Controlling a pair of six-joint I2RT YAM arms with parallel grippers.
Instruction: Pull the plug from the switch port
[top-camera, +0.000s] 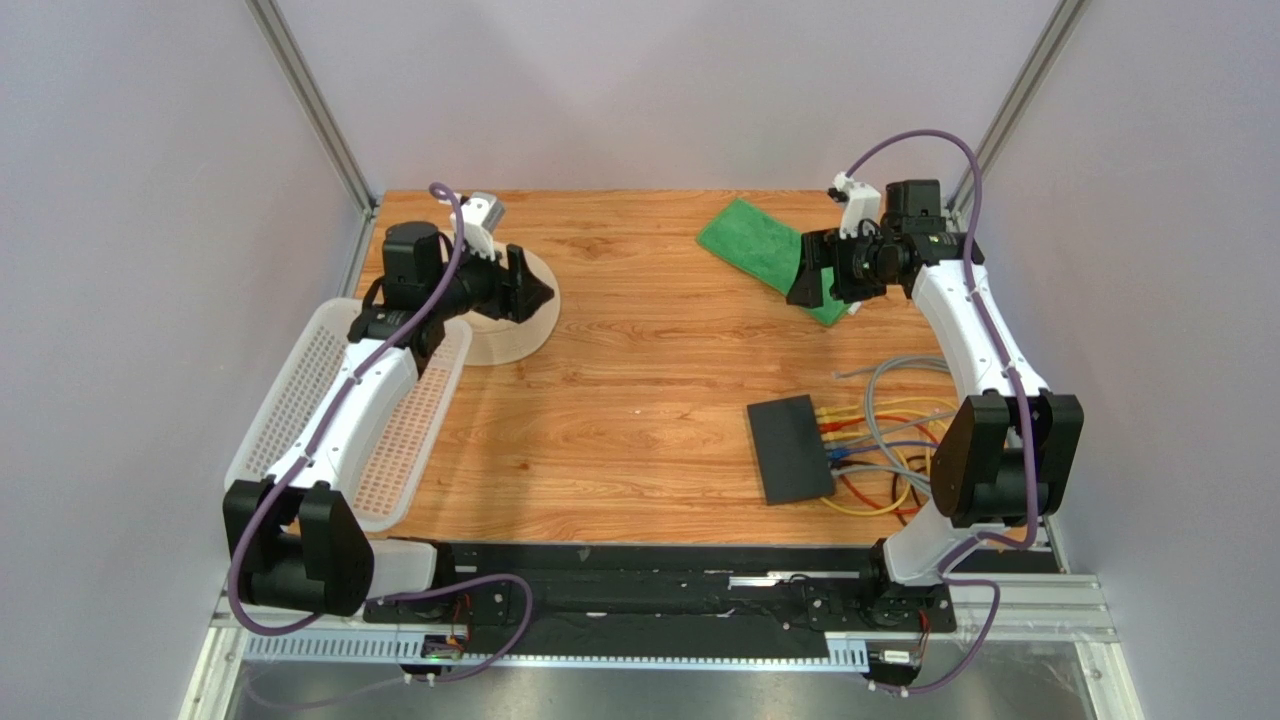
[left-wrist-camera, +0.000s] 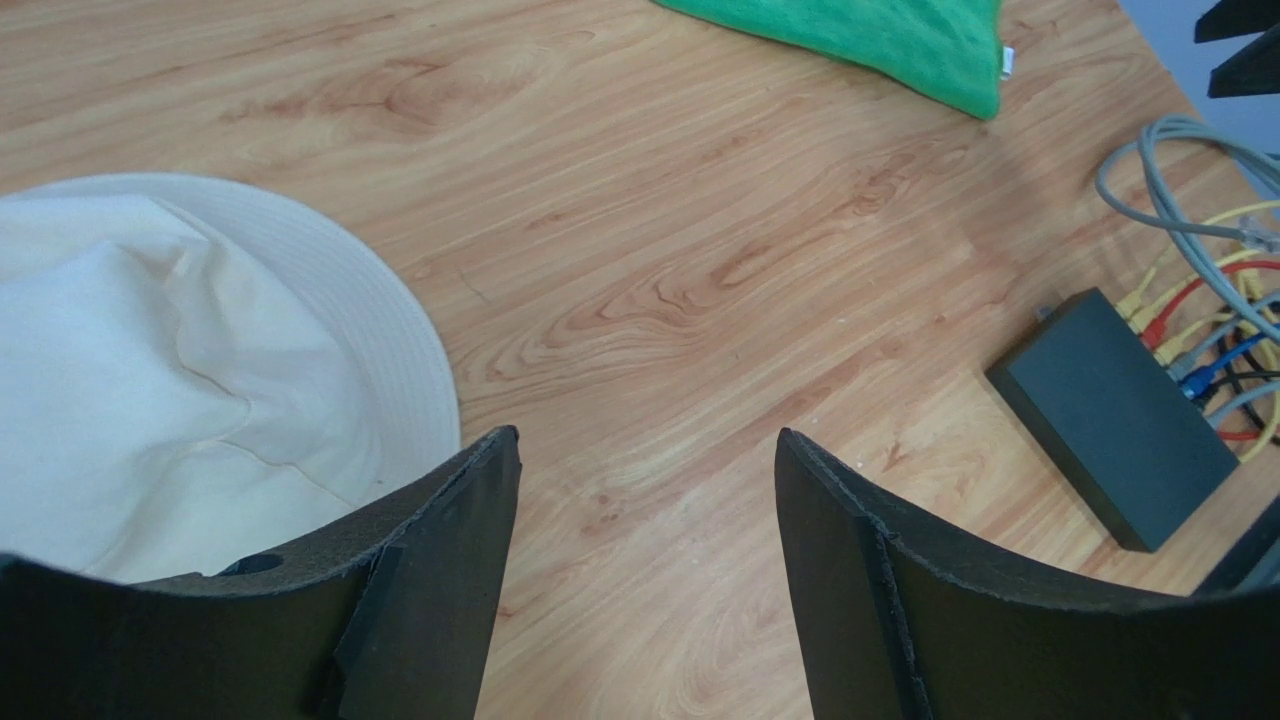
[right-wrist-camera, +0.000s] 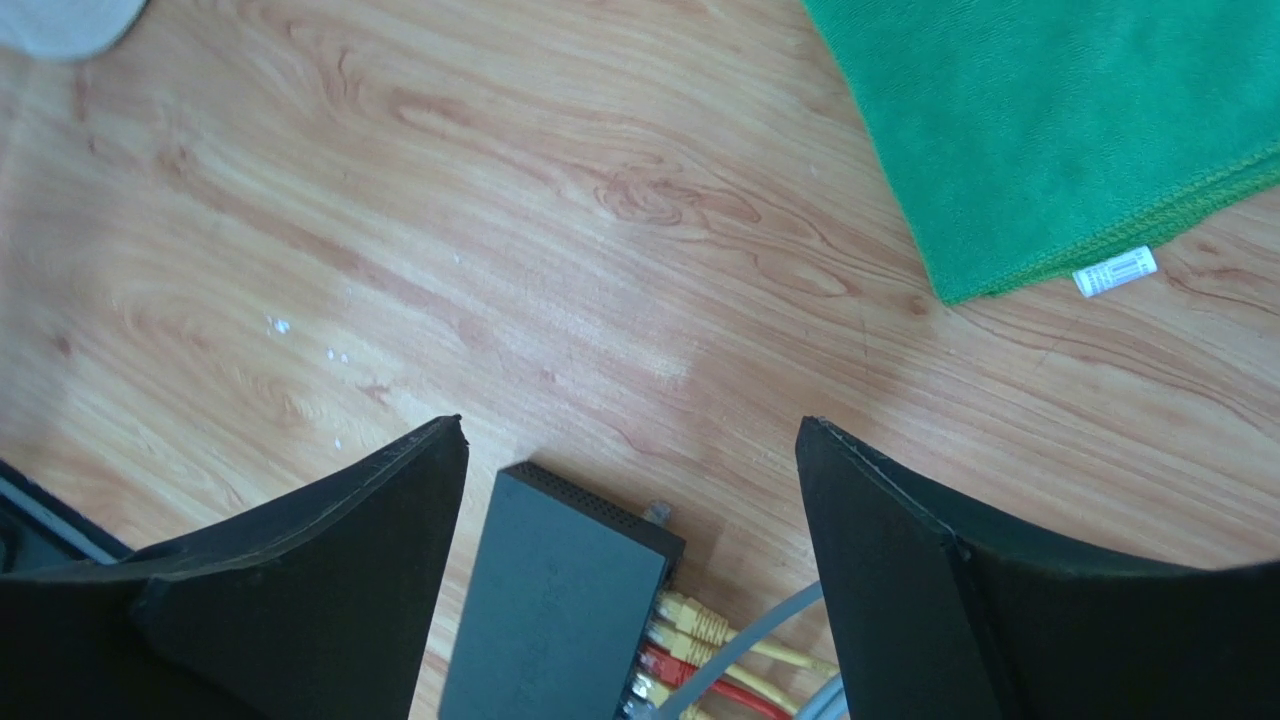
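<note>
Over the green cloth, right gripper hovers fingers wide, likely sighting the switch, cables plugged; left gripper, also wide, moving by hat.

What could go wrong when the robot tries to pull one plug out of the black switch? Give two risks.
1. The cables sit crowded side by side in the switch, so the open right end effector might pinch the wrong plug or two together.
2. Nothing holds the switch down; the left end effector is far off by the hat, so a pull may drag it.
</note>
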